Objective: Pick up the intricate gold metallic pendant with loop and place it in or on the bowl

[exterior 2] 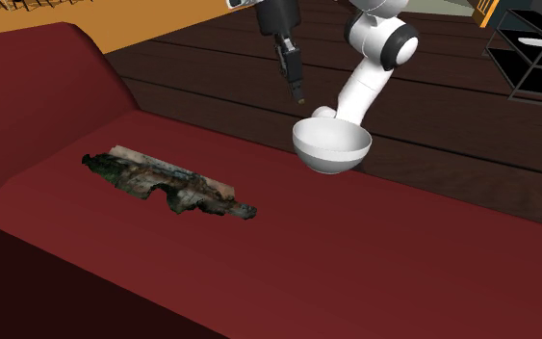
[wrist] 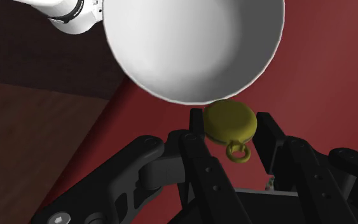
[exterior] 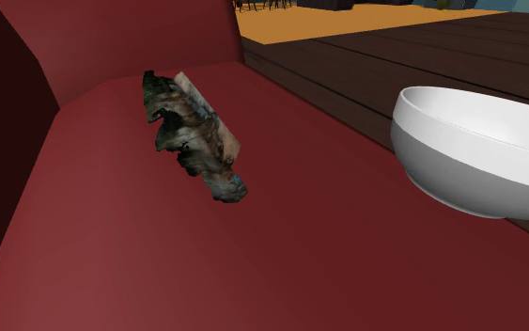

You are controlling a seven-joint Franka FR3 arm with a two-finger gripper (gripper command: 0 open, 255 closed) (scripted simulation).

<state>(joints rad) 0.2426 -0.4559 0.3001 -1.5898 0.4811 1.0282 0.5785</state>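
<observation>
In the wrist view a round gold pendant point(wrist: 227, 118) with a small loop at its edge sits clasped between my two black fingers; my gripper point(wrist: 232, 127) is shut on it. The white bowl point(wrist: 190, 44) lies just beyond the pendant, its hollow facing the camera. In the second exterior view the gripper point(exterior 2: 298, 92) hangs in the air a little above and to the left of the bowl point(exterior 2: 331, 146), which rests on the dark red cushion point(exterior 2: 374, 241). The shoulder view has the bowl point(exterior: 474, 146) at the right.
A flat, mottled dark-and-tan object point(exterior: 194, 136) lies on the red cushion left of the bowl, also seen in the second exterior view point(exterior 2: 167, 183). A raised red armrest point(exterior 2: 57, 67) bounds the cushion. Dark wooden floor point(exterior 2: 432, 116) runs behind the bowl.
</observation>
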